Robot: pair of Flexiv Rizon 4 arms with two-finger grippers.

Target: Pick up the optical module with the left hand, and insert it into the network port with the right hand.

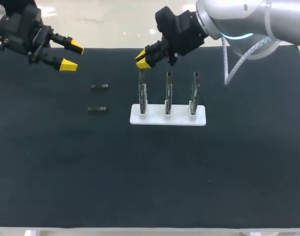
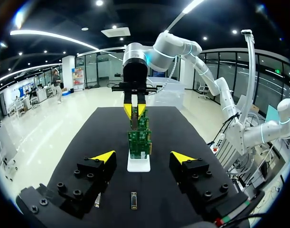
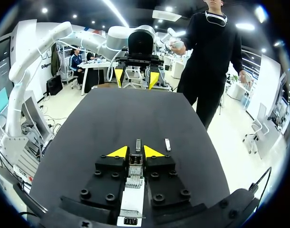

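The small dark rectangular optical module [image 1: 97, 109], left of centre, looks light and rigid; I'd pinch its long sides. My left gripper [image 1: 72, 56] has its fingers spread; the right gripper [image 1: 142, 59] is nearly closed.

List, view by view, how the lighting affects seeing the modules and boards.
Head view: the two optical modules are dark on the black table and barely stand out, while the white base shows brightly. Left wrist view: the boards are evenly lit, clearly green. Right wrist view: the modules catch light and read pale.
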